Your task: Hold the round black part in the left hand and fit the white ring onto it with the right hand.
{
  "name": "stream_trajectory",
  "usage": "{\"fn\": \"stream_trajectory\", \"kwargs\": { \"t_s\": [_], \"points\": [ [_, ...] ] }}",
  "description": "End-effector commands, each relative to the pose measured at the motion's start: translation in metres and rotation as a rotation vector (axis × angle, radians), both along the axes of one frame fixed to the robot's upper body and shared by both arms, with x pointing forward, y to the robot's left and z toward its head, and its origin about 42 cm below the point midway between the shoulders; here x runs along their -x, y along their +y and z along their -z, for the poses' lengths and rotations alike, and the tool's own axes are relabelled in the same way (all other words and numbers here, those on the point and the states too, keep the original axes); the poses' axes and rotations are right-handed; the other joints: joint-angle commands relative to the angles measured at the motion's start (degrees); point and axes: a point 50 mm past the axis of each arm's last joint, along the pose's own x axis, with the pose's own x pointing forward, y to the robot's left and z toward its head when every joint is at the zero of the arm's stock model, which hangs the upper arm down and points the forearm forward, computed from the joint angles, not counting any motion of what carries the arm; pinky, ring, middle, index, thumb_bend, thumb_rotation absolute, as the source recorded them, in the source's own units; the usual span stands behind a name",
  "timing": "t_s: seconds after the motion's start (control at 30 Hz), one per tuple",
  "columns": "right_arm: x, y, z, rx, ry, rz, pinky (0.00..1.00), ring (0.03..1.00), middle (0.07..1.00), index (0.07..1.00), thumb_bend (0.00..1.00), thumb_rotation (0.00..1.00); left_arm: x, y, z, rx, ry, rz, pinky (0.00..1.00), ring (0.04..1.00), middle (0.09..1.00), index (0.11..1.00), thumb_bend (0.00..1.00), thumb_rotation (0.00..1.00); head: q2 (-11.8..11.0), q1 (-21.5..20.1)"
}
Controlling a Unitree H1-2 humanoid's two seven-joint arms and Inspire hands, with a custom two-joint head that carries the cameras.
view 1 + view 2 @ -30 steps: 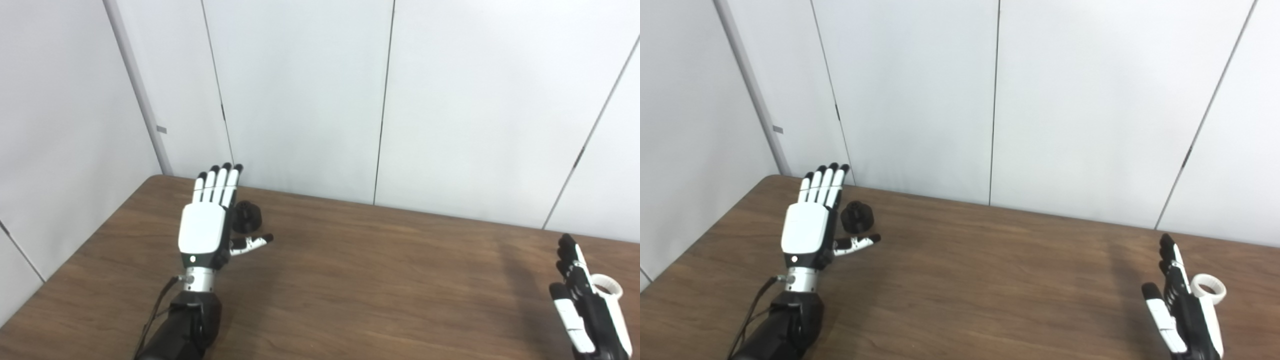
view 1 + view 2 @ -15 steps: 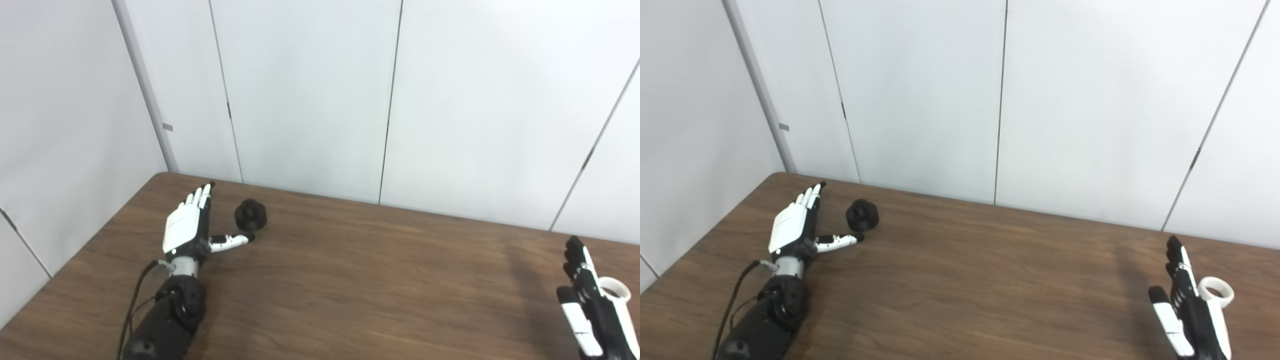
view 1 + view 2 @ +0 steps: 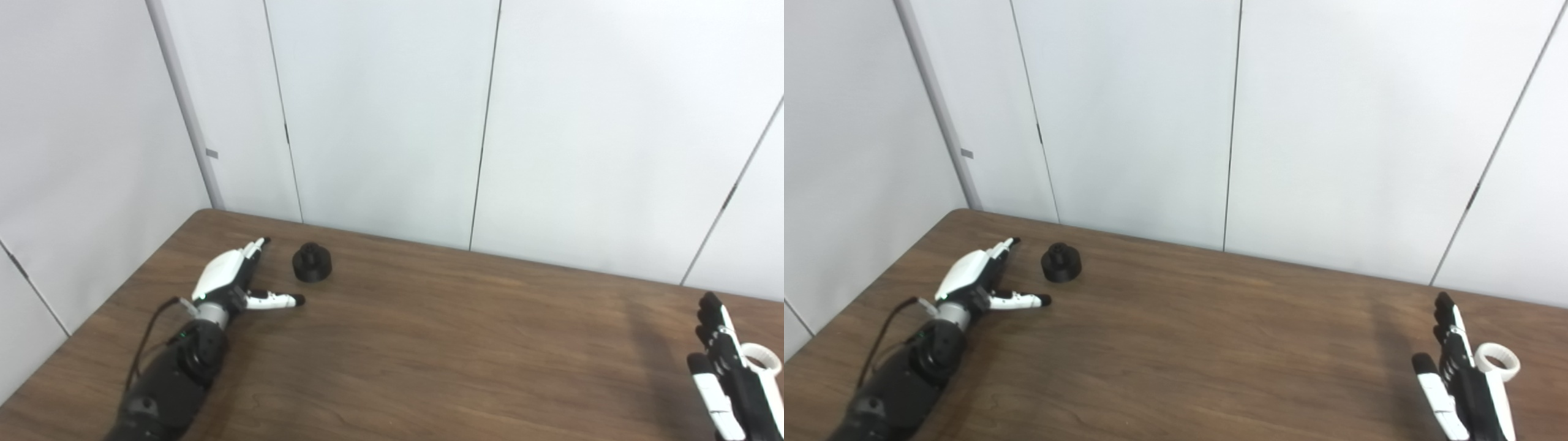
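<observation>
The round black part (image 3: 312, 263) stands on the brown table (image 3: 429, 343) at the far left. My left hand (image 3: 236, 283) lies low just left of it, open and empty, fingers stretched toward the wall and thumb pointing right, not touching the part. The white ring (image 3: 1496, 361) lies on the table at the right edge. My right hand (image 3: 1464, 383) is open with fingers straight, just left of the ring and partly in front of it; I cannot tell whether it touches the ring.
White wall panels (image 3: 392, 122) stand close behind the table's far edge and along its left side. The table's left edge (image 3: 116, 294) runs beside my left arm. The brown tabletop stretches between the two hands.
My left hand has dropped from raised and upright to low over the table, left of the black part. The camera has shifted, moving the whole scene slightly right. The right hand has barely moved.
</observation>
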Motion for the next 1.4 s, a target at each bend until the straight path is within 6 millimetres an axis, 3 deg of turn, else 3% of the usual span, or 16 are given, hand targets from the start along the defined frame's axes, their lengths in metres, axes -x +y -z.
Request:
{"fn": "stream_trajectory", "kwargs": {
  "t_s": [0.0,0.23,0.6,1.37],
  "points": [
    [0.032,-0.006,0.045,-0.011,0.153,0.026,1.00,1.000,1.000,1.000,0.53,0.87,-0.012,0.015,-0.038,-0.051,-0.041,0.026,0.98,1.000,1.000,0.993,1.00,0.46,0.33,0.05],
    [0.032,-0.006,0.045,-0.011,0.146,0.025,1.00,1.000,1.000,1.000,0.50,0.86,-0.013,0.023,-0.048,-0.040,-0.009,0.054,0.99,1.000,1.000,0.891,1.00,0.43,0.62,0.15],
    [0.036,-0.004,0.041,-0.008,0.147,0.034,1.00,1.000,1.000,1.000,0.51,0.86,-0.021,0.020,-0.042,-0.054,0.029,0.088,1.00,1.000,0.997,0.816,1.00,0.41,1.39,-0.49],
    [0.041,-0.002,0.033,0.032,0.131,0.045,1.00,1.000,0.997,1.000,0.52,0.87,-0.046,-0.013,-0.016,0.002,0.047,0.121,1.00,1.000,0.989,0.815,1.00,0.42,1.74,-1.57]
  ]
}}
